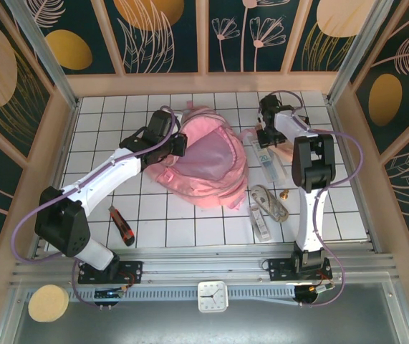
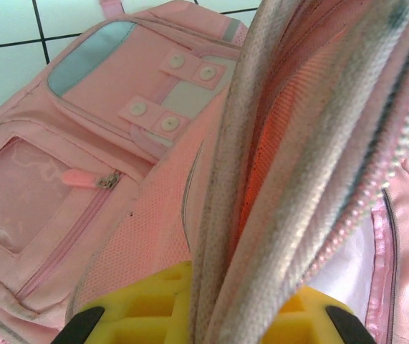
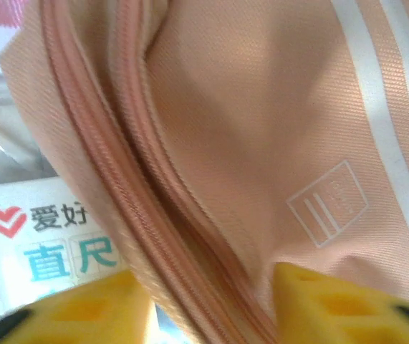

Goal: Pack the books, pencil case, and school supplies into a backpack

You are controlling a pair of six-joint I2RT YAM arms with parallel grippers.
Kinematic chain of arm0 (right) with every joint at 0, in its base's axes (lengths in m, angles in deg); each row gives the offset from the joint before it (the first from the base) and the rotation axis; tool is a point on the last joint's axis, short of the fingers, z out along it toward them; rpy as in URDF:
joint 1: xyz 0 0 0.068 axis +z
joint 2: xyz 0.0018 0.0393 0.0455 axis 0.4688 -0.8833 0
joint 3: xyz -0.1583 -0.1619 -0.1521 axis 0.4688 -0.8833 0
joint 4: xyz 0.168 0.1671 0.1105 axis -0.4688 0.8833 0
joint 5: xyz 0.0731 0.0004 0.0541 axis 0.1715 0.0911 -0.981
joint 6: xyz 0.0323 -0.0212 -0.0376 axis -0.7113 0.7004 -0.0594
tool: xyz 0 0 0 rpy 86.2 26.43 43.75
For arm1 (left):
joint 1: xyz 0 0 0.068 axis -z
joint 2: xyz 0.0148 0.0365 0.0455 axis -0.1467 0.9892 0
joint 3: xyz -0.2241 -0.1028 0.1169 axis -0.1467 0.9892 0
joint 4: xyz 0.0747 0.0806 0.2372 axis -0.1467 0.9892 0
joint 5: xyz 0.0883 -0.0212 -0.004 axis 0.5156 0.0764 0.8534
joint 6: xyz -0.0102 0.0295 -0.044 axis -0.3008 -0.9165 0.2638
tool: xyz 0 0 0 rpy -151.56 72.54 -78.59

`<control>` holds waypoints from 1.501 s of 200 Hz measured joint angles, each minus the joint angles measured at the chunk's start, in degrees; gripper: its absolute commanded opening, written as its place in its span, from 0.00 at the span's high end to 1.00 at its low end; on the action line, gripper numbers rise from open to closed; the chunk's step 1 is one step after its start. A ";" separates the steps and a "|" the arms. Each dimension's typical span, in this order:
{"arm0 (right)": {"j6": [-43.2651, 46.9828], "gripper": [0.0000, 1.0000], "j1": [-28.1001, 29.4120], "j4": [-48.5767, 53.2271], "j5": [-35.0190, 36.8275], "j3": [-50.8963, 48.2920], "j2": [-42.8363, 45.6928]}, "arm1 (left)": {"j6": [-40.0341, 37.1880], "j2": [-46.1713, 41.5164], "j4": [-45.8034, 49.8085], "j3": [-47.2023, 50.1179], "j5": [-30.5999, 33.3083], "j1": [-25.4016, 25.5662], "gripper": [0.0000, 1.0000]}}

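Backpack [image 1: 204, 161] rim tight in left pincer [image 2: 218, 315] — pink pencil case [image 3: 247, 143] snug inside narrow right pincer [image 3: 211, 304].

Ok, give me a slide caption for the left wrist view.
Left pincer clamped on the zip-lined opening edge of the large light-pink fabric backpack, its front pockets visible beyond.

The white ruler package [image 3: 18, 251] reads "爱好" beside a red heart, above "直尺".

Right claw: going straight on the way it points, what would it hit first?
The pink pencil case: its zip seam lies right between the fingertips of the right claw, seemingly touching, though depth is unclear.
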 measured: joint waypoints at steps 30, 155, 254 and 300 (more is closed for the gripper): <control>0.39 0.91 -0.04 0.02 -0.98 0.22 -0.35 | 0.24 0.00 0.31 -0.24 0.00 0.00 1.00; -24.98 1.00 1.42 -3.76 -29.70 -5.90 32.17 | 4.35 0.22 -1.44 -0.24 -4.02 -0.17 1.00; -77.72 1.00 17.35 -59.82 -45.66 -40.35 28.59 | 8.63 -0.63 -5.27 1.92 -6.27 -0.20 1.00; -90.33 1.00 18.97 -74.07 -39.91 -40.37 19.52 | 8.85 -4.22 -7.96 4.70 -6.10 0.85 1.00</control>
